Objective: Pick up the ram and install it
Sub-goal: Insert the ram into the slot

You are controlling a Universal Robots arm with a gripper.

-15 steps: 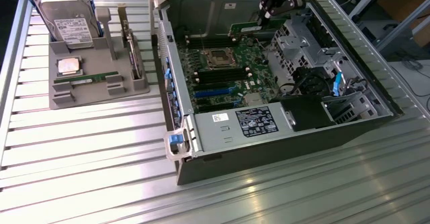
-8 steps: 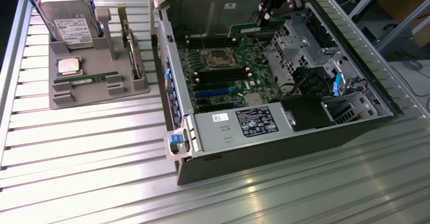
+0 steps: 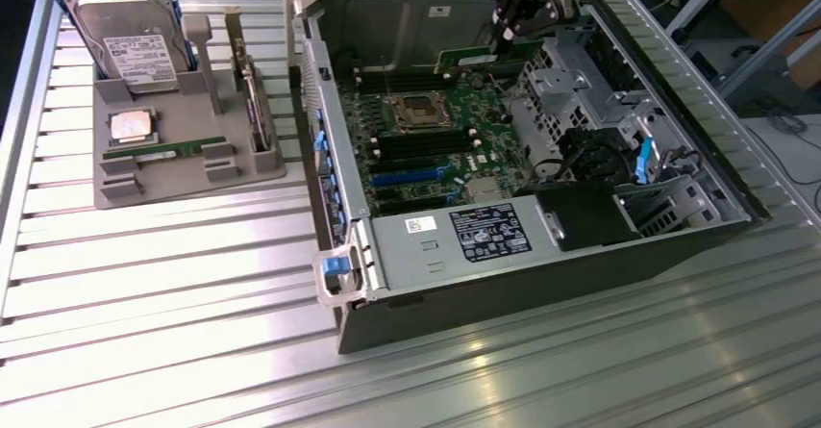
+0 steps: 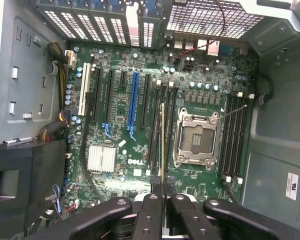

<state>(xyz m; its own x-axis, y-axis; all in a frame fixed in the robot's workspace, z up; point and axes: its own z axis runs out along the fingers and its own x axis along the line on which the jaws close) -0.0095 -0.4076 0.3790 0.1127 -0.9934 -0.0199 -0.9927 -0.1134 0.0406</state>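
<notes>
The ram (image 4: 163,140), seemingly light, stiff but fragile, stands edge-on in the pincer (image 4: 163,185), clamped by its flat faces.

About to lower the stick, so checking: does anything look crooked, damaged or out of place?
Nothing stands out. The gripper holds the ram edge-on, straight and parallel to the memory slots beside the empty processor socket. The second ram lies level in its recess on the parts tray.

Open computer case (image 3: 539,291), motherboard (image 3: 430,154), empty CPU socket (image 4: 196,141), hard drive (image 3: 129,48) in grey tray (image 3: 180,186)
</notes>
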